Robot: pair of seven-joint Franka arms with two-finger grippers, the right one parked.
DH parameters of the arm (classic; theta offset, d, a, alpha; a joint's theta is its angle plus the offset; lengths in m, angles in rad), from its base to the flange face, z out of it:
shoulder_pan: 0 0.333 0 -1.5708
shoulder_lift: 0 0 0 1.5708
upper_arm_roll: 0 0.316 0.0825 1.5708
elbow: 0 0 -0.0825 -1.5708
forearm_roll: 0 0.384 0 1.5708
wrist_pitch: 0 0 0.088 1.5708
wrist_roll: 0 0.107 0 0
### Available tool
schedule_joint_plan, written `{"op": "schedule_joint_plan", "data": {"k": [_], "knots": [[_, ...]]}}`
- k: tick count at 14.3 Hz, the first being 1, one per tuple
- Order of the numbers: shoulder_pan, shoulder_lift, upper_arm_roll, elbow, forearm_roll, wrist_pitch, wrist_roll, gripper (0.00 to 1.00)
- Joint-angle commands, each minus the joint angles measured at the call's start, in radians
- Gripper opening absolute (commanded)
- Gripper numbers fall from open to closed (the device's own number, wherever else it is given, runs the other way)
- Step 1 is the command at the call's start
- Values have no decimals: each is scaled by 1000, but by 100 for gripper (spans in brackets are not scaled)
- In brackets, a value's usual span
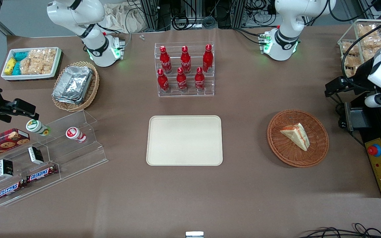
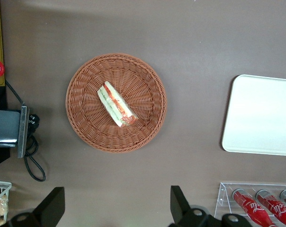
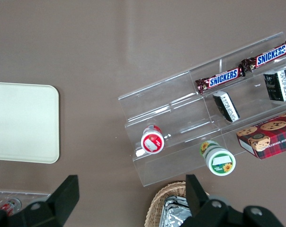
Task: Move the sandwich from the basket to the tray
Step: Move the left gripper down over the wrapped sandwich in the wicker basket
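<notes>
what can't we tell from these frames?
- Gripper: wrist view shows its open fingers only partly, cut by the frame edge; in the front view it sits at the table's working-arm end.
- Sandwich in basket: underside hidden.
- Tray: cut by the wrist frame edge.

tray (image 2: pixel 261 116) edge cropped | gripper (image 2: pixel 115 208) jaws' bases cropped | bottles (image 2: pixel 263 208) partly cropped

We see the cream tray (image 3: pixel 22 122) lying flat on the brown table (image 3: pixel 110 42), well apart from a clear stepped display stand (image 3: pixel 190 109) carrying two Snickers bars (image 3: pixel 245 68), two small dark packets (image 3: pixel 227 106), a red-capped cup (image 3: pixel 151 141) and a green-capped cup (image 3: pixel 218 160); a cookie box (image 3: pixel 268 137) adjoins it
</notes>
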Motion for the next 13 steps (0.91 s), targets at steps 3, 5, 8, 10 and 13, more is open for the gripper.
{"op": "schedule_joint_plan", "data": {"k": [3,5,8,10,13], "knots": [[-10,5,4,6,24,-11,-28,100],[-7,18,6,1,25,-12,-33,100],[4,70,15,1,6,-14,-83,100],[15,112,15,-3,4,-11,-166,100],[18,169,15,-48,-4,43,-238,100]]}}
